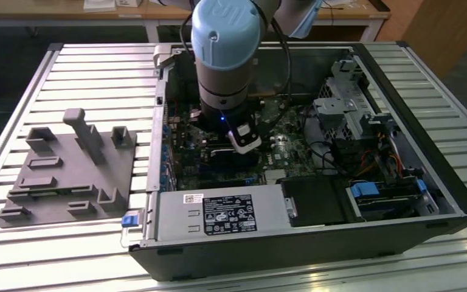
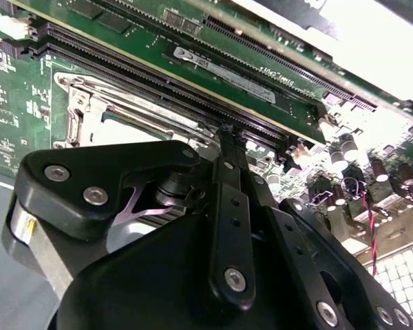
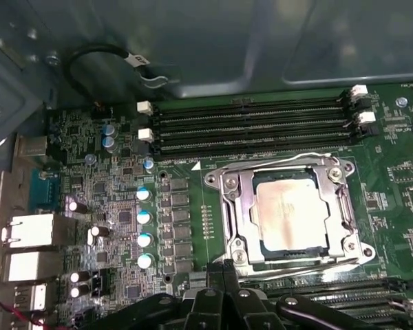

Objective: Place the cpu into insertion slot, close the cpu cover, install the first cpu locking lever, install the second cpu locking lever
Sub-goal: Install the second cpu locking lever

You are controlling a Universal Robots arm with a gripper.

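One cpu (image 3: pixel 290 210) flat in socket, cpu cover (image 3: pixel 289 213) closed

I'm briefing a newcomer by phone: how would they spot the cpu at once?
Find the green motherboard inside the open computer case. Beside the long black memory slots sits a silvery cpu cover; the cpu is the shiny, pale copper-coloured flat square in its window.

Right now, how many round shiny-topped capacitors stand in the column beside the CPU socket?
4 round shiny-topped capacitors in one column beside the silvery square cpu cover: first, second, third, fourth. More may be hidden past its end.
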